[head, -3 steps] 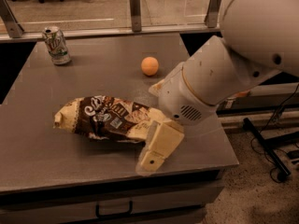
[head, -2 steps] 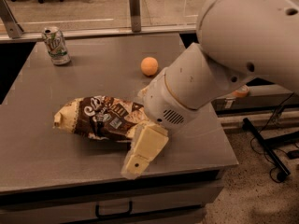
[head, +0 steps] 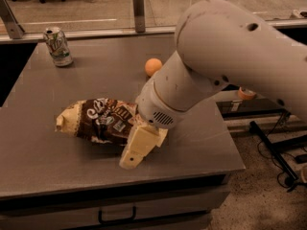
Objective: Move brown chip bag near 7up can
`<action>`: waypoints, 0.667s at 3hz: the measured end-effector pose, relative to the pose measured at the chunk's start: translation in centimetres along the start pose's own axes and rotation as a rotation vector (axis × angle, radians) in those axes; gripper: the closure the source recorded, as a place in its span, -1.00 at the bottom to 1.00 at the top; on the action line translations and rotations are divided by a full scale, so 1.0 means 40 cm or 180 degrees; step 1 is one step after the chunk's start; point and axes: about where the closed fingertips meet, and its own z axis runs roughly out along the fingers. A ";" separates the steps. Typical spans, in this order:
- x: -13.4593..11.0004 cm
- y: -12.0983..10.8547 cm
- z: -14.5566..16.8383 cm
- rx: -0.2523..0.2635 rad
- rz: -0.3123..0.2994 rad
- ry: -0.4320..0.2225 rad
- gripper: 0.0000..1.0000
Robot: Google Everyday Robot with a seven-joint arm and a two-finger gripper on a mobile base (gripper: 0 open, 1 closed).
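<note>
We've got the gripper [head: 136, 147] low at the right end of the brown chip bag [head: 98, 121], grip state we cannot tell, with the bag lying flat mid-table [head: 43, 171], well apart from the 7up can [head: 57, 46] standing at the far-left corner.

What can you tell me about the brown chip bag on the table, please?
The brown chip bag is a crinkly, elongated packet, dark brown in the middle with white lettering and a cream-yellow left end. It lies flat on the grey table near the front edge, lengthwise left to right. The gripper sits at its right end, covering it; whether they touch is unclear.
</note>
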 end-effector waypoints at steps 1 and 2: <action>0.015 -0.040 0.016 0.0099 -0.0077 0.0082 -0.16; -0.004 -0.059 0.038 0.0063 -0.0124 -0.0003 0.31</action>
